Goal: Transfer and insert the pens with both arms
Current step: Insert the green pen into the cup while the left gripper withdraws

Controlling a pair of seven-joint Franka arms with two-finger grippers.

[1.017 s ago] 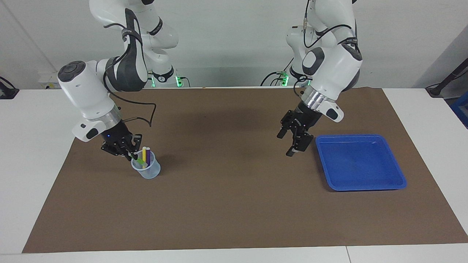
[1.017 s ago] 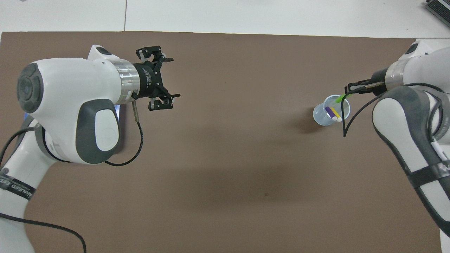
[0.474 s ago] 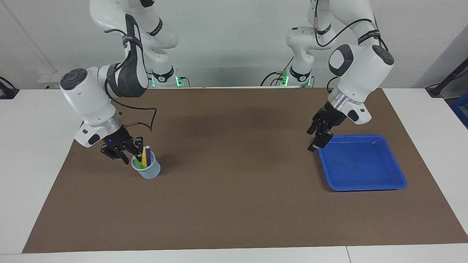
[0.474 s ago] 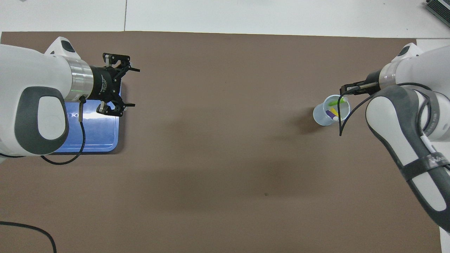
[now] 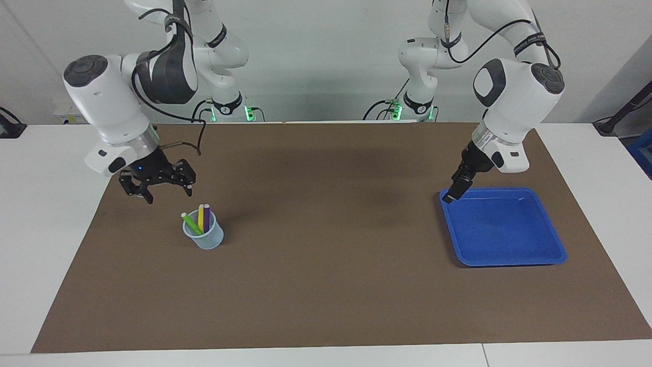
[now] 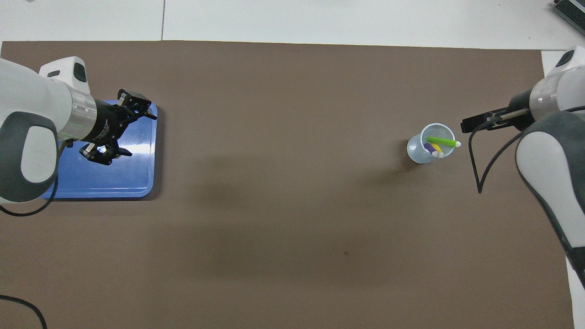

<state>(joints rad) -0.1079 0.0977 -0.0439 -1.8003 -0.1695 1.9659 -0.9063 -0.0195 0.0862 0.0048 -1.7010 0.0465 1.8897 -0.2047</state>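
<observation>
We can't see the pens' lower halves, sunk in the cup (image 5: pixel 203 238). The left arm (image 6: pixel 27 137) covers part of the tray (image 6: pixel 137 183) overhead. The right hand (image 6: pixel 475 122) is edge-on there.

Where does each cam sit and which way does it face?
Facing view: high across the table, looking at the robots; both arms show in part, bases at top, right claw raised by the cup, left claw over the tray.
Overhead view: above the robots' end, looking steeply down; forearms enter from the sides.
Shared: cup, tray, pens, both claws, mirrored.
</observation>
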